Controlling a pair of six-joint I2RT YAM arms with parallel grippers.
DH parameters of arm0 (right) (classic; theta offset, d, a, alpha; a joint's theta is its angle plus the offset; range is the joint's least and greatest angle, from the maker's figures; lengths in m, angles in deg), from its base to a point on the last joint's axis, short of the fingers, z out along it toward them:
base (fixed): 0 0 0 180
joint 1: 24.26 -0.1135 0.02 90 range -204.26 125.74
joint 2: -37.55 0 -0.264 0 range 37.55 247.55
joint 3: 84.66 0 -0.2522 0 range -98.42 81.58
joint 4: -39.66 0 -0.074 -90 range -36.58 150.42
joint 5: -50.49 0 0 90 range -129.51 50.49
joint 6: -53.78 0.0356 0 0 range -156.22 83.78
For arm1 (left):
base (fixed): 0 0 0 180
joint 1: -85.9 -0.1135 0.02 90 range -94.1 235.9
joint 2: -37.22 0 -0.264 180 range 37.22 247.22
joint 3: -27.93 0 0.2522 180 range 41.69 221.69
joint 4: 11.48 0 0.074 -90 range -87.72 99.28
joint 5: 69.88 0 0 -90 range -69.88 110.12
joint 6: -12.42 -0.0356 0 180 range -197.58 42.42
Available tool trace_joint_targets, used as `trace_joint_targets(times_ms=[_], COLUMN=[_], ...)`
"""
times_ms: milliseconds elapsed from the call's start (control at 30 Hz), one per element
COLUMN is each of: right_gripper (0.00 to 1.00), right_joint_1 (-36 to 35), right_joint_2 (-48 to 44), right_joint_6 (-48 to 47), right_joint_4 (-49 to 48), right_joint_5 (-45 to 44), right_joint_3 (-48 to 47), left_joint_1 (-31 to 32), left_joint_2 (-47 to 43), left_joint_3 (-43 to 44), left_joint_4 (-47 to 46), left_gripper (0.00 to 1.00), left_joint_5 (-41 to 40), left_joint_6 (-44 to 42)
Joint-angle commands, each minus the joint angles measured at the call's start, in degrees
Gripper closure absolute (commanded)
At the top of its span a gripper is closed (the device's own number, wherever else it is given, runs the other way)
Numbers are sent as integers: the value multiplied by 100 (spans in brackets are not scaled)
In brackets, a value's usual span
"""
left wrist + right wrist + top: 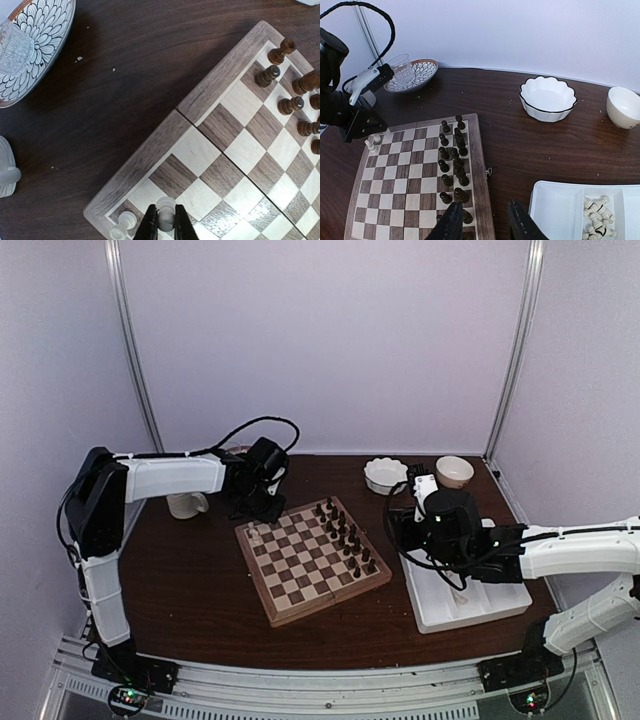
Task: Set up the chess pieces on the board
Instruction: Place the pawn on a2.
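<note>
The board [300, 565] lies at the table's middle, with dark brown pieces [345, 535] lined up along its right side. My left gripper [165, 214] is shut on a cream-white chess piece [165, 204], held just over a square near the board's far-left corner. A second cream-white piece [124, 223] stands on the corner square beside it. My right gripper [486, 222] is open with nothing between its fingers. It hangs over the bare table between the board's rim [481, 165] and the white tray [555, 210]. Several more cream-white chess pieces [597, 215] lie in the tray.
A white fluted bowl [385, 475] and a cream bowl [454, 471] stand at the back right. A patterned plate [30, 45] holding a clear glass [400, 65] sits behind the board's left corner. A white mug [187, 504] is under the left arm.
</note>
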Motion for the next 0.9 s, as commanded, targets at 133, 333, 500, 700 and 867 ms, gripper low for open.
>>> trace_joint_targets(times_ms=[133,333,500,700,867], right_gripper=[67,67,67,67,67], right_joint_1=[13,13,12,13,13], right_joint_2=[63,72,90,87,90], right_joint_6=[33,33,33,31,33], right_joint_4=[-40,-39,-39,-42,-39], right_joint_5=[3,5,2,1,1], right_joint_3=[-117,-118,-121,-122,-122], left_joint_1=[-75,-109,-144,-171,-179], left_joint_2=[150,159,197,270,283], left_joint_3=[130,71,51,26,-9], left_joint_4=[-45,-20,-22,-23,-23], left_gripper=[95,95,95,95,95], left_joint_5=[-111,-147,-172,-129,-133], left_joint_6=[-122,-131,-140,-146,-133])
